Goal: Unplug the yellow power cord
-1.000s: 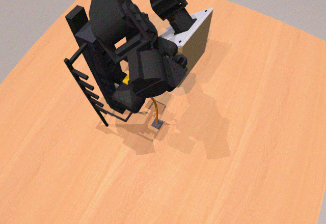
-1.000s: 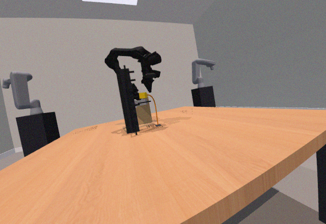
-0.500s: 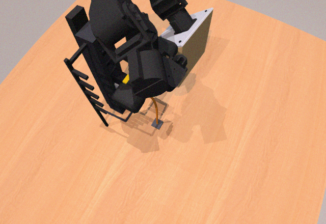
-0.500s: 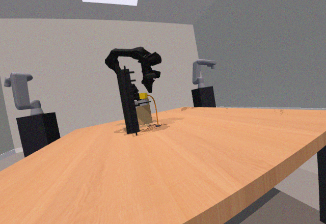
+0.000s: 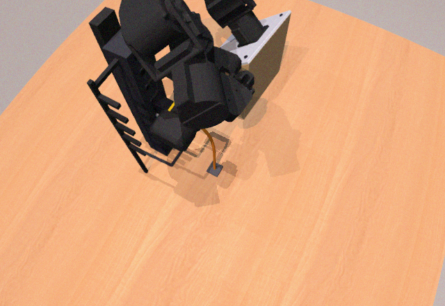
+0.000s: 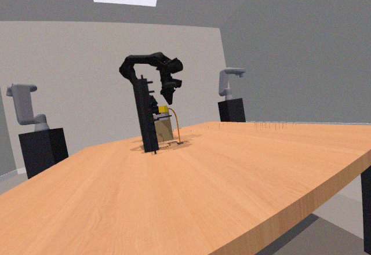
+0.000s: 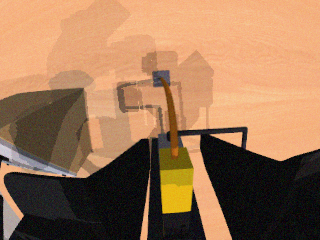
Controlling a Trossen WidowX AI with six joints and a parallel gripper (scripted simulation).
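The yellow plug is level, its left end against dark parts of the tall dark power strip; whether it is seated in a socket cannot be told. In the top view only a sliver of yellow shows past the arm. The orange-yellow cord curves from the plug down to a small dark pad on the table. My gripper is open, one finger each side of the plug in the wrist view, with table showing through gaps. In the exterior view its tip is just above the plug.
A thin black rail with pegs stands beside the strip, and a thin black bar frame juts out beside the plug. The arm's base stands on a box nearby. Two grey arms on black pedestals stand in the background.
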